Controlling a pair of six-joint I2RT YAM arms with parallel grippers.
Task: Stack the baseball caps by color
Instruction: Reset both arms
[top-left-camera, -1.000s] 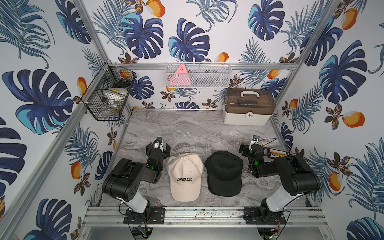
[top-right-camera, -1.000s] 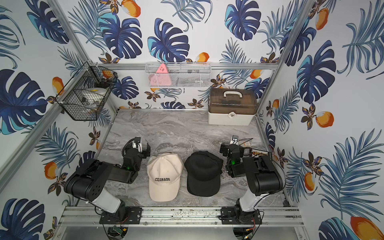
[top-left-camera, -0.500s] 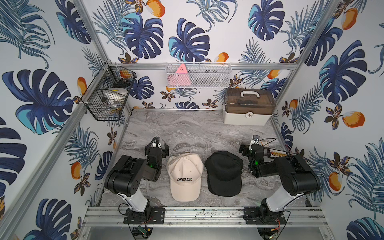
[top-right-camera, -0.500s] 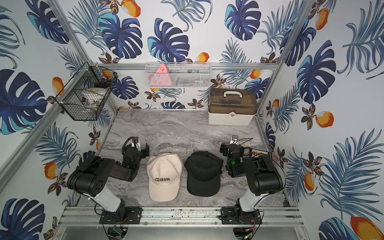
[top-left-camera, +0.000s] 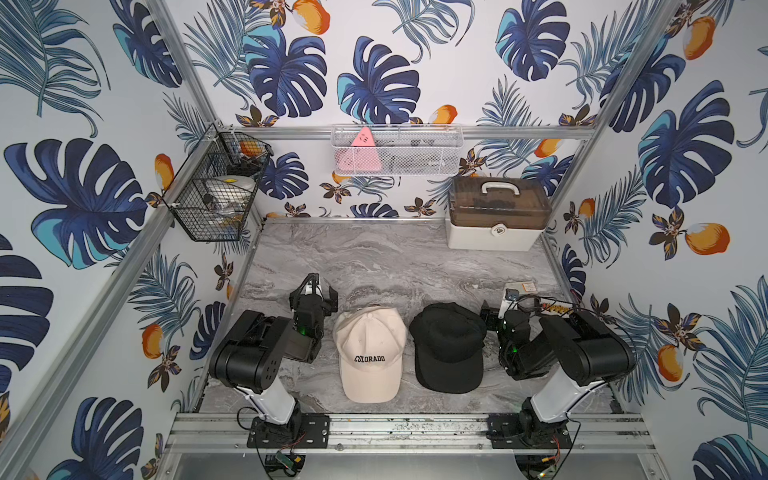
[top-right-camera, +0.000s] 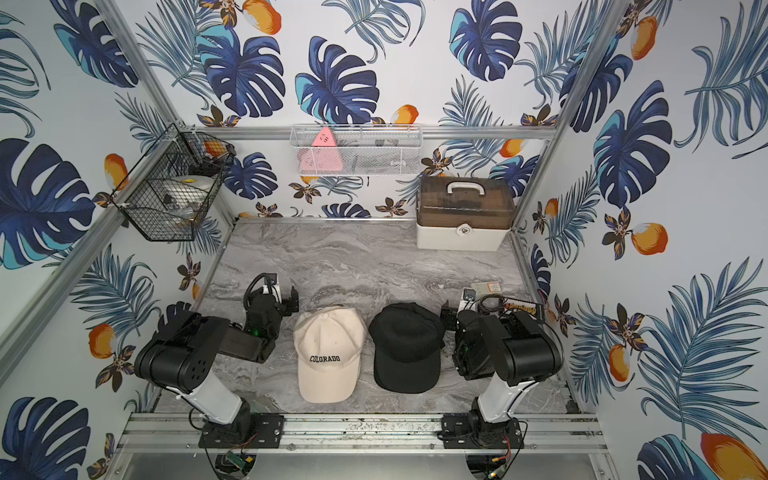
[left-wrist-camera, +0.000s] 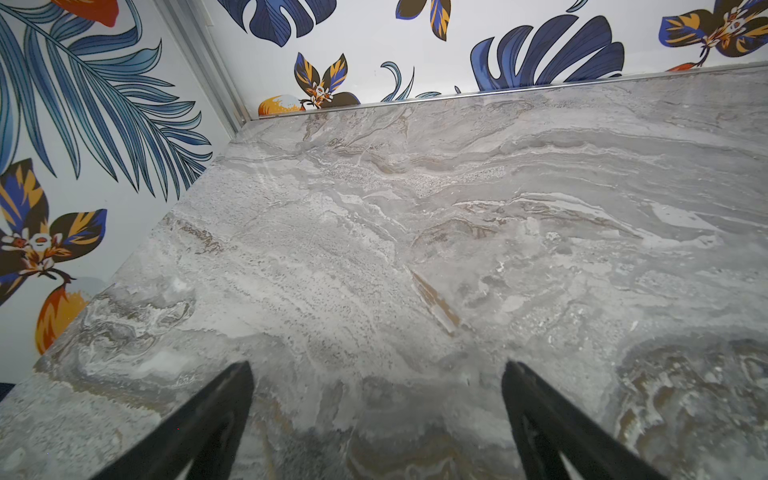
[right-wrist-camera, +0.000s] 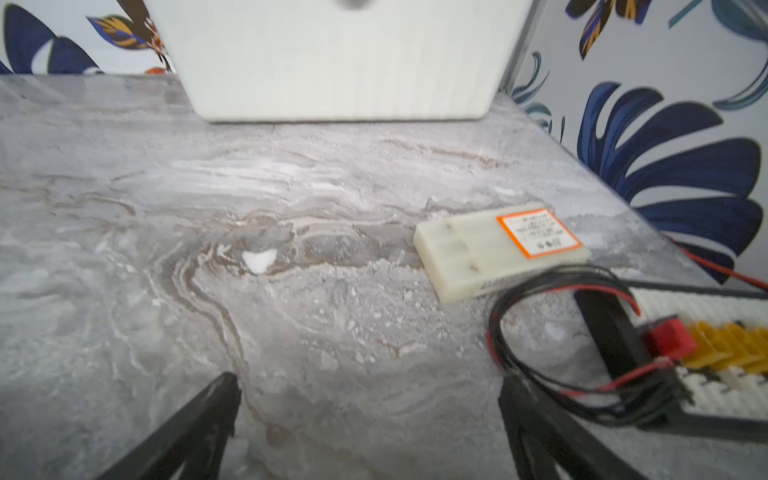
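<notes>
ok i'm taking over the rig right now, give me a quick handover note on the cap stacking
Left gripper: fingers open, empty, over the table beside the cream COLORADO cap.
Right gripper: fingers open, empty, beside the black cap.
Caps: the two lie side by side, apart, brims toward the arm bases.
Done: no loose cap shows elsewhere, but the two are not stacked yet.
Left: what lies under each cap is hidden; check both caps.
</notes>
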